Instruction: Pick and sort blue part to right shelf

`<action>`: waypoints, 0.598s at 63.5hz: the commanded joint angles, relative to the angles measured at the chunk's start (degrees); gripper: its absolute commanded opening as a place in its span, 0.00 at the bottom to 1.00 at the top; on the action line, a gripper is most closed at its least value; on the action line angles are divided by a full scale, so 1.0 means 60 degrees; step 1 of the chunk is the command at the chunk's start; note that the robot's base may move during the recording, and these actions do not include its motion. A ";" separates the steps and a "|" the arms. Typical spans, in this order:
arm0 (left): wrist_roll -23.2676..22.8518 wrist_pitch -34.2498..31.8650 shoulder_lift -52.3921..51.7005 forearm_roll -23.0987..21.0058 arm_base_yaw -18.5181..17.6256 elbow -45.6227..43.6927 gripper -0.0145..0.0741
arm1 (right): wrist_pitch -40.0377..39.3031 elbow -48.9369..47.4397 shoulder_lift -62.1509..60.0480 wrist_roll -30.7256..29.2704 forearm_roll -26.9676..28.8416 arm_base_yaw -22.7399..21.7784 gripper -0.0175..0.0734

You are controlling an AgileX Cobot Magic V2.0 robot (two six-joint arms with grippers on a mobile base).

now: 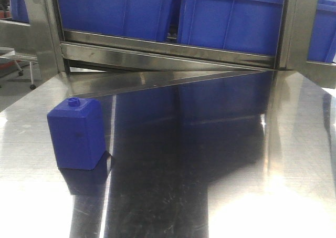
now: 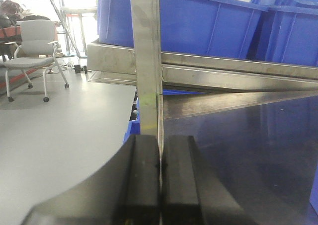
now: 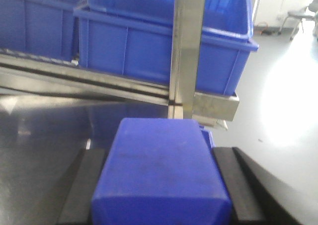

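Currently the right end effector (image 3: 160,187) is clamping the blue part (image 3: 160,160) at lower centre of its wrist view, below the right shelf (image 3: 188,46). The left end effector (image 2: 160,163) is resting with its fingers pressed together.

- left fingers (image 2: 136,185): matte black, blocky, flat inner faces, raised ridge along each
- right fingers (image 3: 82,195): same matte black, wedge-shaped, plain flat tops
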 commanded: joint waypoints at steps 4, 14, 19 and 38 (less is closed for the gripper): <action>-0.0023 -0.0764 -0.0189 -0.0059 -0.0014 0.0231 0.30 | -0.0917 -0.0267 -0.0031 -0.0114 -0.0122 -0.0079 0.66; -0.0023 -0.0764 -0.0189 -0.0059 -0.0014 0.0231 0.30 | -0.0919 -0.0267 -0.0033 -0.0114 -0.0122 -0.0079 0.66; -0.0023 -0.0764 -0.0189 -0.0059 -0.0014 0.0231 0.30 | -0.0919 -0.0267 -0.0033 -0.0114 -0.0122 -0.0079 0.66; -0.0023 -0.0764 -0.0189 -0.0059 -0.0014 0.0231 0.30 | -0.0919 -0.0267 -0.0033 -0.0114 -0.0122 -0.0079 0.66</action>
